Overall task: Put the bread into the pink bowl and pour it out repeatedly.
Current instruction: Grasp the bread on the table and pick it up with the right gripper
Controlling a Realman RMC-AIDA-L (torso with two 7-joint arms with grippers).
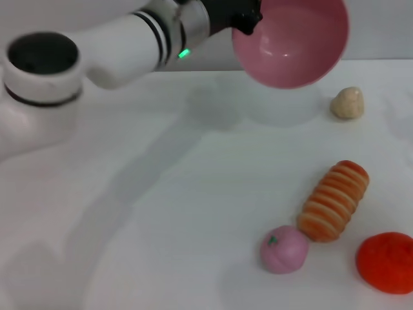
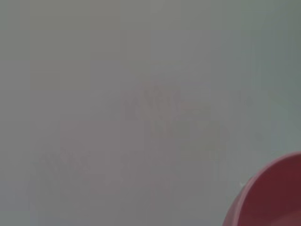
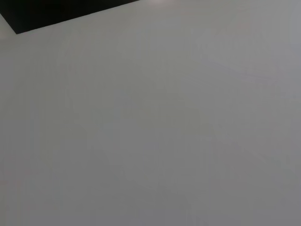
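One left gripper [image 1: 248, 22] lifts pink bowl [image 1: 293, 42] above bread [image 1: 334, 200].

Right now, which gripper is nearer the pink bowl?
Left. The left gripper holds the pink bowl by its rim, tipped, above the table. The right gripper isn't in view.

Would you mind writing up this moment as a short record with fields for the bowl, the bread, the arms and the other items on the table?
bowl: pink bowl held up off the table, tipped on its side, inside facing the camera, empty
bread: striped loaf lying on the table, outside the bowl
left hand: at the bowl's rim, holding it aloft
right arm: not in view
other items: beige lump, small pink ball touching the bread's near end, orange fruit
table: white table
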